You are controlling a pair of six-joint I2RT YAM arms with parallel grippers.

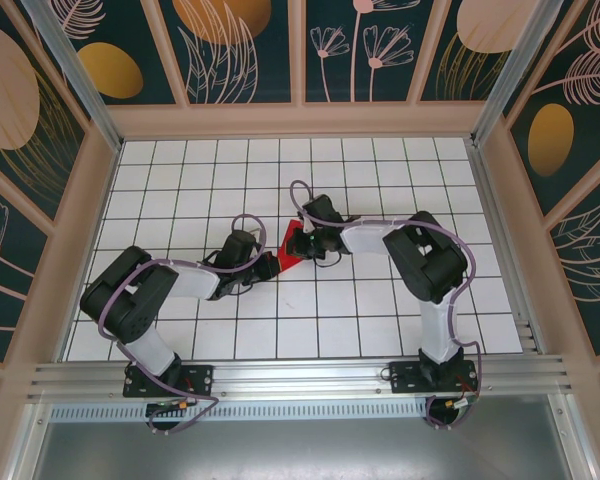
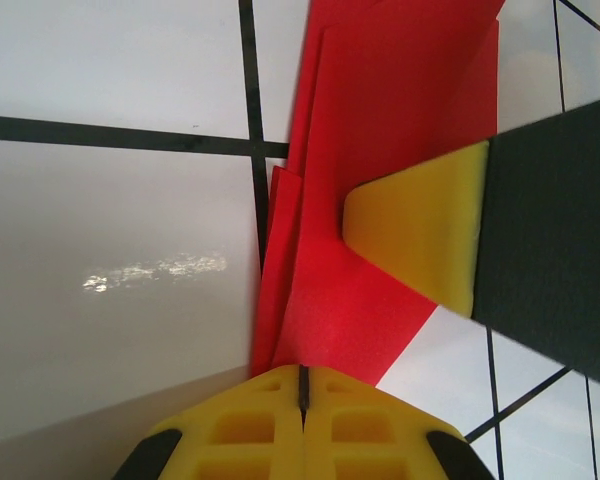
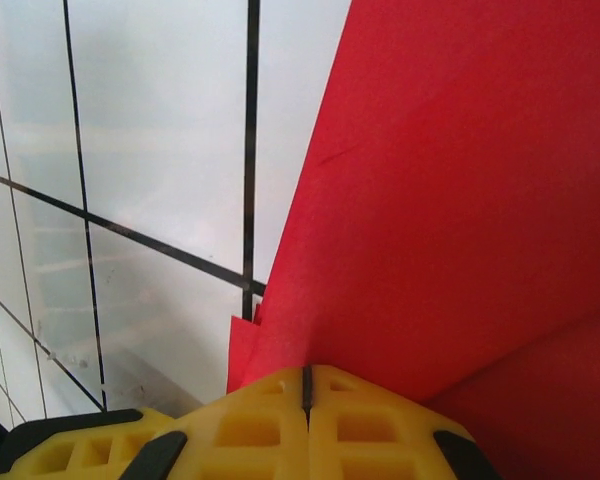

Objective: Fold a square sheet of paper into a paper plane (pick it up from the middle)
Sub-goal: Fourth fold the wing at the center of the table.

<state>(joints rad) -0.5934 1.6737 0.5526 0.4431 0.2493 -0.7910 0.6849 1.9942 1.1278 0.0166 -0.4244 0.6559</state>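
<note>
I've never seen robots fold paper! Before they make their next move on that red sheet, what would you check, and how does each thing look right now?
1. Left hand shut: ok, its fingertips meet at the edge of the red paper.
2. Right hand shut: ok, its tips are at the paper too.
3. Both hands together at the paper, mid-way across the table: ok.
4. Folds already made: ok, layered edges show in the left wrist view.
5. Paper pinched rather than merely pressed down: cannot tell.
6. Plane finished: cannot tell, since the hands cover much of it from above.
</note>
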